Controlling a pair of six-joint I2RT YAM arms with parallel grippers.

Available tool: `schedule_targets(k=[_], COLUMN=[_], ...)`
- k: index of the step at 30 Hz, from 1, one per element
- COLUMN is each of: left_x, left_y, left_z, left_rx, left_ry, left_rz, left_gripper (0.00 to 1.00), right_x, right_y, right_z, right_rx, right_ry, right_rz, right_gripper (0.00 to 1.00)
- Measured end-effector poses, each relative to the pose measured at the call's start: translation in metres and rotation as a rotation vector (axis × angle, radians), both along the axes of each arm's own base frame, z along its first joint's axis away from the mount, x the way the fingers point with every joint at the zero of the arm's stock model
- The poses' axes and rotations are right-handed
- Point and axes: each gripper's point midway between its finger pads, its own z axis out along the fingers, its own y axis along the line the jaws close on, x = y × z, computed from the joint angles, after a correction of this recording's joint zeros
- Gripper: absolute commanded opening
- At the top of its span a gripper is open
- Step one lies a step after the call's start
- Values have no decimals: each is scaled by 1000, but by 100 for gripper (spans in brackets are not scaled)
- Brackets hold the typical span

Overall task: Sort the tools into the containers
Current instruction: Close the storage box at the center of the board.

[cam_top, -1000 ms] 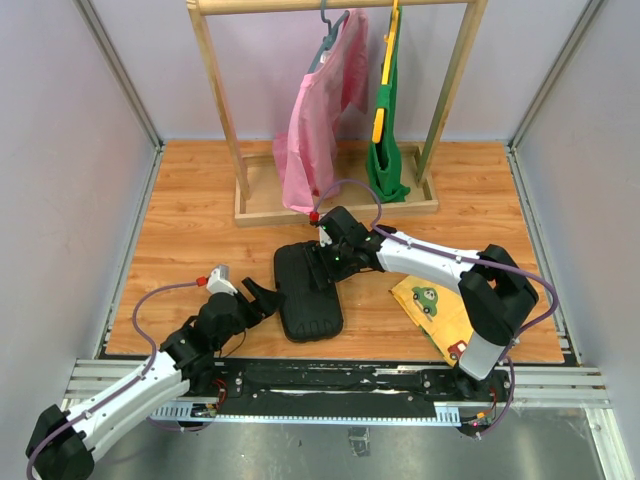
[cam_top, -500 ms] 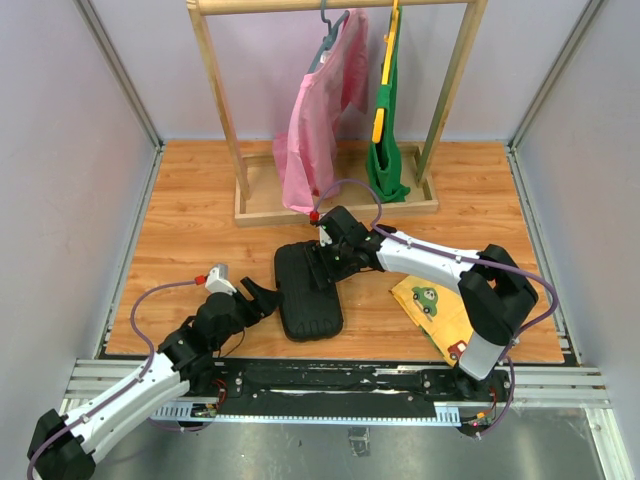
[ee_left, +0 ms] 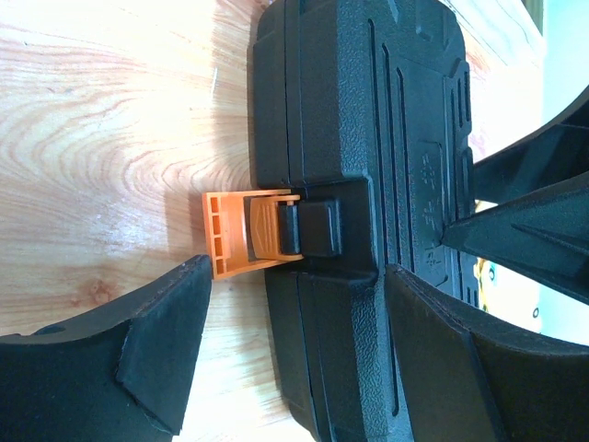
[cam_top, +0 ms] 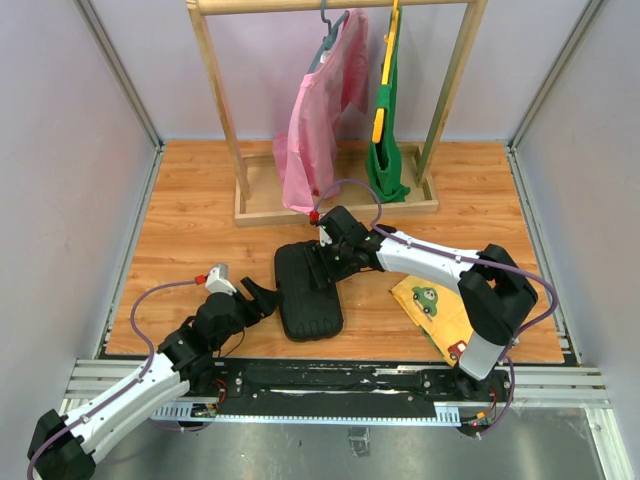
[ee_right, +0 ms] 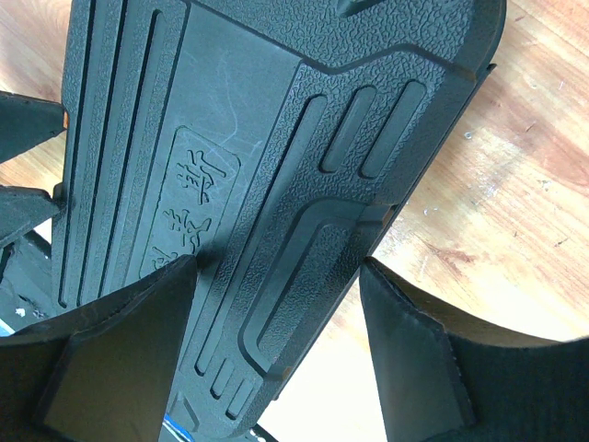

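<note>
Status: case shut, latch unfastened

Left gripper (ee_left: 296, 276) stands open, its jaws either side of the orange latch (ee_left: 244, 230), which sticks out unfastened. Right gripper (ee_right: 276, 267) is open over the black tool case (cam_top: 308, 290), which lies closed between both arms. We see no loose tools. We judge sorting done and latching left.

Surface: wooden tabletop (cam_top: 190, 230)
Centre: closed black tool case (cam_top: 306, 305)
4 o'clock: yellow picture board (cam_top: 440, 315)
12 o'clock: wooden clothes rack (cam_top: 262, 213), standing on its base
</note>
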Motion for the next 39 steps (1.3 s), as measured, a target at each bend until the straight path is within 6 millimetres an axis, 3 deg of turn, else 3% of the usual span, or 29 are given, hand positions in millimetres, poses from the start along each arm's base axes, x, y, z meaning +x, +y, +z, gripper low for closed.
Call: schedule_targets(k=[24,29,39], left_x=[3,2,3], left_y=[2,-11,-20], left_z=[4,23,39], left_rx=[10,-56,-115], left_ry=[-26,-64,-103], left_rz=[5,-40,-70], left_gripper=[58,57,57], right_x=[2,1,-1], right_y=[-1,6,11], right_z=[0,-1,-1], right_rx=[-16,3,22], right_ry=[0,3,11], right_rz=[-6,11,27], right_gripper=[72,72,72])
